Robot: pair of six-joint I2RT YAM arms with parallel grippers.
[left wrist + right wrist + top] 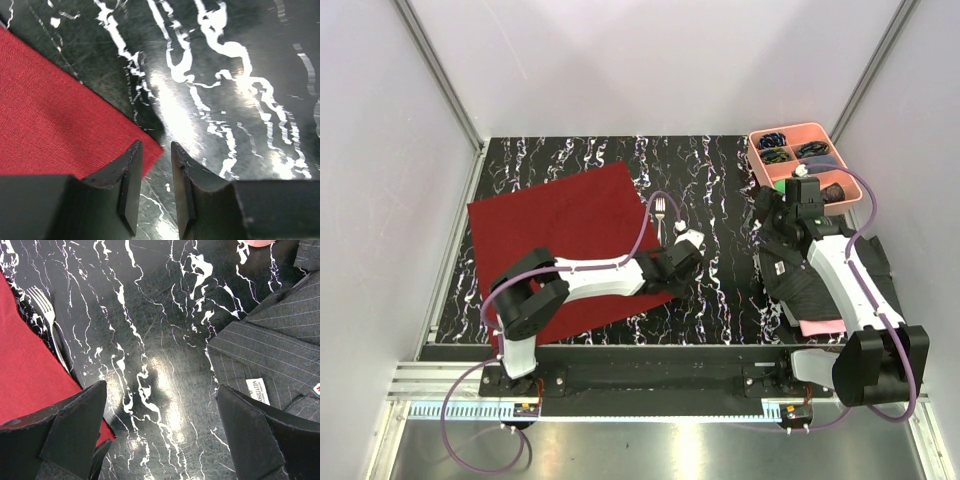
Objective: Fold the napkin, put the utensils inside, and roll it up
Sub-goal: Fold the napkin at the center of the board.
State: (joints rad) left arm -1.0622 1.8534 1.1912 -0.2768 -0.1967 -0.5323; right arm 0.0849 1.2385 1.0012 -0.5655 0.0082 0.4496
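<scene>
**Left pincer at the napkin's corner**

Top view: the napkin [560, 235] lies flat, spreading left from the left pincer [685, 250]. The fork [660, 210] lies just beyond the pincer.

Left wrist: the jaws are narrowly parted and grip nothing, with the napkin's corner at the fingertips.

Right wrist: the right pincer [161, 390] is spread wide and empty. The fork and napkin are on its left and the striped shirt [280, 350] on its right. The print on the shirt's white label [257, 391] is too small to read.
</scene>
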